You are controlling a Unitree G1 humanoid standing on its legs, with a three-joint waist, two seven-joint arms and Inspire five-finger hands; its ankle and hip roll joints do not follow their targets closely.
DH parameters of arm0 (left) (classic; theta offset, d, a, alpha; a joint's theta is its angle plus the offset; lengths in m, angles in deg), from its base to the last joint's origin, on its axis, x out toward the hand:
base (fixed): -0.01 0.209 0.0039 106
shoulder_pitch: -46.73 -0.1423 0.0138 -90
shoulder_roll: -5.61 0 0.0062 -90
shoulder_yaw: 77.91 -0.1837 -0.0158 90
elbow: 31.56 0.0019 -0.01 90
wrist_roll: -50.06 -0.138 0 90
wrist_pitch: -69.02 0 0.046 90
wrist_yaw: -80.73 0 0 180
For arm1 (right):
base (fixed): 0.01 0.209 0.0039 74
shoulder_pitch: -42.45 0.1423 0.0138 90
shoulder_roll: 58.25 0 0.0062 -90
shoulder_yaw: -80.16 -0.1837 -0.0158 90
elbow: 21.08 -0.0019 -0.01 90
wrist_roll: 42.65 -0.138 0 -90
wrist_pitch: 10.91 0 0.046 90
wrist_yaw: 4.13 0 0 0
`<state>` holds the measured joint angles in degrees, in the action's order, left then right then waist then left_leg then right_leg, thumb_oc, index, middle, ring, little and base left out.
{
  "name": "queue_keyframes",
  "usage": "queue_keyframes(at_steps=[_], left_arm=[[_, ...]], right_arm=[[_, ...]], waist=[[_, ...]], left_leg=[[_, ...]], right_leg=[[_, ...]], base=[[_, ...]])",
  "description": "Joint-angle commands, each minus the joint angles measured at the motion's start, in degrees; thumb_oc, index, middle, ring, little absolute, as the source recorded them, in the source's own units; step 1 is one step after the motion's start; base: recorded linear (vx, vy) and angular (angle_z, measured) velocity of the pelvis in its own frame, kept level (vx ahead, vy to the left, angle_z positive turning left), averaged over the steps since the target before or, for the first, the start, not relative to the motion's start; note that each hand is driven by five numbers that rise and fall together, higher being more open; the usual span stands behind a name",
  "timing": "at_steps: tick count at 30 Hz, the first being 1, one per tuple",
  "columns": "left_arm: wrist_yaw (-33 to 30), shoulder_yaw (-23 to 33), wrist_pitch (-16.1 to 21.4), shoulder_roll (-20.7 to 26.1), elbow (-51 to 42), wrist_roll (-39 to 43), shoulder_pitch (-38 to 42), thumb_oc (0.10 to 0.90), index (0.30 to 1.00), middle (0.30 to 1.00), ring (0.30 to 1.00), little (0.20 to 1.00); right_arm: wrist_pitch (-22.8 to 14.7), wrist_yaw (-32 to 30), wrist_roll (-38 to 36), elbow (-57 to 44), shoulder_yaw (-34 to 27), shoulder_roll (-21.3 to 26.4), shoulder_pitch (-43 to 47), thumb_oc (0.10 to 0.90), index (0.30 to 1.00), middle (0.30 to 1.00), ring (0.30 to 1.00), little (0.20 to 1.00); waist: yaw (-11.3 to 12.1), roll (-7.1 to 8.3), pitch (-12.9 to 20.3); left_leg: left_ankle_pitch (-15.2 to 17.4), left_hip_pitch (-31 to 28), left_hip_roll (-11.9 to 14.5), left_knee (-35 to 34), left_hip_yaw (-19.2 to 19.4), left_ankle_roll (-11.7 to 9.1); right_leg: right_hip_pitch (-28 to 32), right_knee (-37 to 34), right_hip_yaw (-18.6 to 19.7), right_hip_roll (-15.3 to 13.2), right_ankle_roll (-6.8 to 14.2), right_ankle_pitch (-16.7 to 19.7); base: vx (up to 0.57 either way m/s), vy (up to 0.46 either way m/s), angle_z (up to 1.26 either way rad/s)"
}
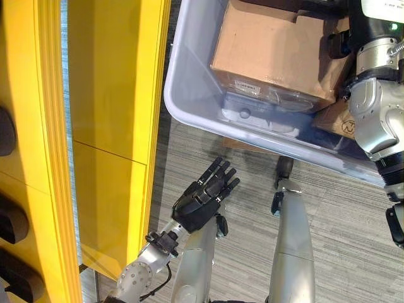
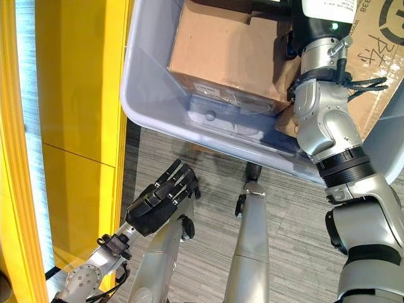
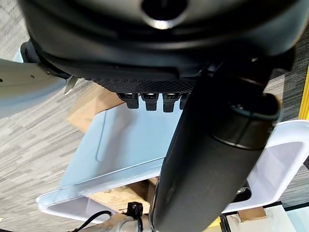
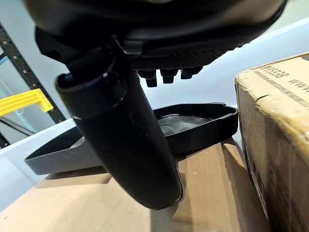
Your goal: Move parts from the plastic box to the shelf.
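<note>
Lying inside the pale plastic box [image 1: 189, 95]: a black moulded part [image 4: 145, 130], resting on top of a brown carton [image 1: 278, 50] bearing a small white printed label, too fine to make out. Reaching into the box over the cardboard, the right hand [image 4: 125, 140], thumb extended just above the part, fingers not visibly gripping anything. Hanging below the box rim over grey carpet [image 1: 341, 240], the left hand [image 1: 203, 197], fingers straight and released. Standing close beside it, the yellow shelf [image 1: 113, 126].

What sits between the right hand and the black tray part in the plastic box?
Nothing visible: the right hand hangs just above the cardboard beside the black tray part inside the plastic box.
</note>
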<state>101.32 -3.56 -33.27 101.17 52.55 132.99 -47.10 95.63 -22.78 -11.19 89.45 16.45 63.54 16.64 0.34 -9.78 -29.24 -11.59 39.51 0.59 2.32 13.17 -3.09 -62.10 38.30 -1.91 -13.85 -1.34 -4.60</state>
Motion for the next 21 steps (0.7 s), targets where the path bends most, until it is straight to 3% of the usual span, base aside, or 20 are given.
queue_keyframes(at_steps=[1, 7, 8, 9, 10, 11, 12, 21], left_arm=[[2.29, -2.17, -0.06, -2.13, -6.72, 1.65, -1.39, 0.900, 1.000, 1.000, 1.000, 1.000], [2.40, -1.48, -0.69, -1.27, -6.82, 1.27, -1.73, 0.900, 1.000, 1.000, 1.000, 1.000], [2.50, -1.37, -0.82, -1.30, -6.85, 1.02, -1.86, 0.900, 1.000, 1.000, 1.000, 1.000], [2.70, -1.18, -1.02, -1.28, -6.85, 0.74, -1.98, 0.900, 1.000, 1.000, 1.000, 1.000], [2.79, -1.03, -1.19, -1.23, -7.08, 0.48, -2.12, 0.900, 1.000, 1.000, 1.000, 1.000], [2.79, -1.03, -1.19, -1.23, -7.08, 0.48, -2.12, 0.900, 1.000, 1.000, 1.000, 1.000], [2.80, -0.71, -1.28, -1.00, -7.42, 0.36, -2.43, 0.900, 1.000, 1.000, 1.000, 1.000], [1.19, 0.67, -2.75, -0.17, -8.98, -0.98, -2.36, 0.900, 1.000, 1.000, 1.000, 1.000]], right_arm=[[-1.65, 2.99, 0.69, 3.28, 7.35, 5.22, 7.94, 0.900, 1.000, 1.000, 1.000, 1.000], [-2.02, 11.70, 2.17, 4.77, 11.39, 4.92, 10.36, 0.900, 1.000, 1.000, 1.000, 1.000], [-1.07, 13.16, 1.48, 5.01, 12.15, 4.80, 10.71, 0.853, 0.934, 0.934, 0.934, 0.934], [-0.03, 13.90, 0.72, 5.48, 12.72, 4.66, 10.97, 0.682, 0.695, 0.695, 0.695, 0.695], [0.59, 14.62, -0.41, 5.94, 13.10, 4.57, 11.14, 0.569, 0.536, 0.536, 0.536, 0.536], [0.59, 14.62, -0.41, 5.94, 13.10, 4.57, 11.14, 0.569, 0.536, 0.536, 0.536, 0.536], [1.72, 17.16, -3.01, 7.37, 13.57, 3.90, 11.77, 0.400, 0.300, 0.300, 0.300, 0.300], [1.65, 19.97, -6.12, 13.76, 13.06, 3.15, 12.14, 0.400, 0.300, 0.300, 0.300, 0.300]], waist=[[1.92, -9.99, -0.56], [2.97, -9.49, -0.56], [3.14, -9.37, -0.56], [3.27, -9.31, -0.56], [3.42, -9.30, -0.56], [3.42, -9.30, -0.56], [3.82, -9.19, -0.56], [5.00, -8.04, -0.56]], left_leg=[[12.83, -1.05, 3.88, 13.74, -4.40, -2.62], [12.90, 2.04, 4.12, 16.42, -5.42, -2.51], [12.82, 2.51, 4.21, 16.79, -5.54, -2.48], [12.73, 2.80, 4.26, 17.12, -5.67, -2.49], [12.75, 3.01, 4.27, 17.30, -5.75, -2.45], [12.75, 3.01, 4.27, 17.30, -5.75, -2.45], [12.78, 3.98, 4.25, 18.24, -6.11, -2.38], [13.07, 6.85, 4.05, 20.96, -7.41, -1.99]], right_leg=[[0.66, -1.13, 1.30, 0.99, 3.81, -2.12], [-0.03, 0.51, 0.81, 0.98, 3.35, -2.99], [-0.10, 0.62, 0.71, 0.93, 3.29, -3.06], [-0.09, 0.73, 0.67, 0.90, 3.25, -3.13], [-0.03, 0.76, 0.61, 0.87, 3.20, -3.21], [-0.03, 0.76, 0.61, 0.87, 3.20, -3.21], [-0.10, 1.14, 0.50, 0.92, 3.09, -3.44], [0.84, 0.70, -0.74, 1.13, 3.08, -3.46]], base=[[0.01, -0.079, 0.11], [0.00, -0.071, 0.03], [0.00, -0.049, 0.06], [0.00, -0.049, 0.09], [0.00, -0.028, 0.10], [0.01, -0.044, 0.07], [0.01, -0.056, 0.04], [0.00, -0.069, 0.04]])
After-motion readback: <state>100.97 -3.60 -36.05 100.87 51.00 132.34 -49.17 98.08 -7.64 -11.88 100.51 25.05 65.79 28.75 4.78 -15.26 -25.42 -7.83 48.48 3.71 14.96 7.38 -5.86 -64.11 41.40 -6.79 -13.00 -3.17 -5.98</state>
